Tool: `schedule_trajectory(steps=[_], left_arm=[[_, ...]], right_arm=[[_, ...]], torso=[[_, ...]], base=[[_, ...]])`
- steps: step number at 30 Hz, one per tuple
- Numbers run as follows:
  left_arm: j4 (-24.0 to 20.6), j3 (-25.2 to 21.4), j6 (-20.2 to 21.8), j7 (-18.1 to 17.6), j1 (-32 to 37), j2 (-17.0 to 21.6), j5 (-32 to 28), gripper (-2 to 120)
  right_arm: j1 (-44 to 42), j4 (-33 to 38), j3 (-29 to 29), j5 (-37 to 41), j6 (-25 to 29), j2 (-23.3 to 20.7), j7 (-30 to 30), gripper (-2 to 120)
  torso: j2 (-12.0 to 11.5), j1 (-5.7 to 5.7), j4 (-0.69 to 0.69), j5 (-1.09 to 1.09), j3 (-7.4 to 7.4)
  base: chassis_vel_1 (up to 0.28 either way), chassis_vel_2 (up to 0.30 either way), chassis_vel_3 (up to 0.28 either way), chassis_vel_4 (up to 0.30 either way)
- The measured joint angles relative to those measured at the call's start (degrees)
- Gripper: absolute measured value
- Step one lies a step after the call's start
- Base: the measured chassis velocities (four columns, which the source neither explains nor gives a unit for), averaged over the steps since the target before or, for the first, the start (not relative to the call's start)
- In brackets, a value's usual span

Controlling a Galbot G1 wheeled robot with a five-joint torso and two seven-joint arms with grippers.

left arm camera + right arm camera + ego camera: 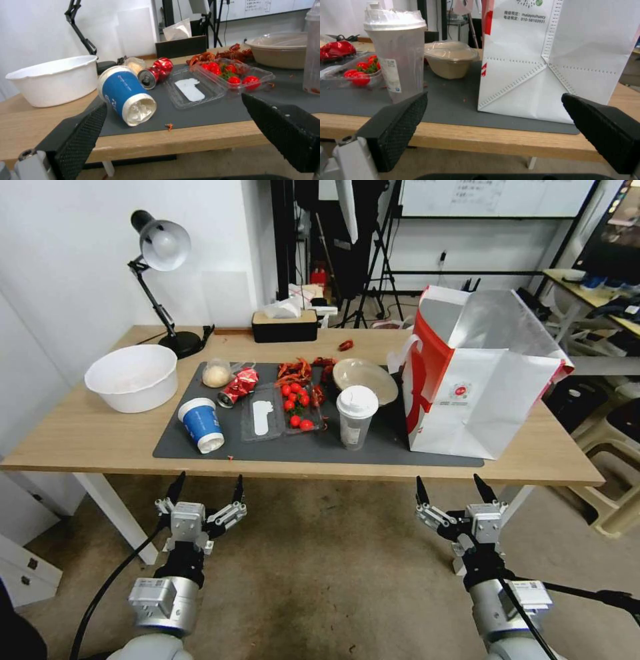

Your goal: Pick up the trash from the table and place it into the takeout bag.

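Tabletop (80,437) untouched, you see: blue paper cup (201,425), crushed red can (237,386), lidded cup (356,416) on the mat, takeout bag (490,380) far right. Left gripper (206,489) and right gripper (451,488) spread, near edge, higher than the tabletop. Nothing bagged.

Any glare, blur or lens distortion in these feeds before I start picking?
Head view: wide-angle bending, table edges curve; takeout bag lining shiny but readable. Left wrist view: blue paper cup clear, own fingers soft. Right wrist view: clear white-lidded cup sharp, background bright.
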Motion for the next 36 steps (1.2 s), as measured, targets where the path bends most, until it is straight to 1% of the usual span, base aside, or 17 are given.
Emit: schedule_trajectory(steps=[22,24,25,26,28,29,31,32,33,34,35,36], left_arm=[[0.02,0.0,-0.01,0.0,-0.01,0.0,0.0,100],[0.02,0.19,0.73,0.0,-0.66,-0.35,-0.52,100],[-0.03,1.1,3.44,0.18,-3.02,-1.72,-2.22,100],[-0.03,1.1,3.44,0.18,-3.02,-1.72,-2.22,100],[-0.36,3.05,9.18,0.65,-7.9,-4.57,-5.77,100],[-0.36,3.05,9.18,0.65,-7.9,-4.57,-5.77,100],[-0.75,3.33,11.07,0.85,-10.25,-6.04,-7.62,100],[-0.75,2.81,10.84,0.86,-10.38,-6.19,-7.89,100],[-0.74,2.52,10.59,0.87,-10.37,-6.26,-7.92,100],[-0.74,2.52,10.59,0.87,-10.37,-6.26,-7.92,100],[-0.72,1.91,9.98,0.9,-10.08,-6.32,-7.96,100],[-0.66,1.52,9.37,0.92,-9.75,-6.33,-8.01,100]], right_arm=[[0.03,0.0,0.0,0.03,-0.03,-0.01,0.01,100],[0.4,0.0,0.09,0.32,-0.57,-0.13,0.01,100],[1.77,0.16,0.76,1.36,-2.66,-0.58,-0.03,100],[1.77,0.16,0.76,1.36,-2.66,-0.58,-0.03,100],[4.8,0.67,2.33,3.62,-7.25,-1.57,-0.23,100],[4.8,0.67,2.33,3.62,-7.25,-1.57,-0.23,100],[6.71,0.88,2.94,4.79,-9.11,-2.07,-0.29,100],[7.79,0.87,3.35,6.05,-10.59,-2.61,-0.34,100],[8.66,0.92,3.75,6.89,-11.55,-3.01,-0.38,100],[8.66,0.92,3.75,6.89,-11.55,-3.01,-0.38,100],[11.23,1.11,4.72,9.62,-14.66,-4.19,-0.57,100],[12.92,1.23,5.41,11.33,-16.35,-5.01,-0.66,100]], torso=[[0.0,0.0,0.0,0.0,0.0],[0.0,0.0,0.0,0.01,0.01],[0.0,-0.02,0.01,0.01,0.0],[0.0,-0.02,0.01,0.01,0.0],[0.0,-0.03,0.0,0.0,0.01],[0.0,-0.03,0.0,0.0,0.01],[0.0,0.0,-0.02,0.04,0.01],[-0.01,0.0,-0.04,0.04,0.02],[0.0,-0.01,-0.01,0.02,0.01],[0.0,-0.01,-0.01,0.02,0.01],[0.0,-0.02,0.01,0.0,0.0],[0.0,-0.02,0.03,-0.02,0.0]], base=[[0.0,0.0,0.0,0.0],[0.0,0.0,0.0,0.0],[0.0,0.0,0.0,0.0],[0.0,0.0,0.0,0.0],[0.0,0.0,0.0,0.0],[0.0,0.0,0.0,0.0],[0.0,0.0,0.0,0.0],[0.0,0.0,0.0,0.0],[0.0,0.0,0.0,0.0],[0.0,0.0,0.0,0.0],[0.0,0.0,0.0,0.0],[0.0,0.0,0.0,0.0]])
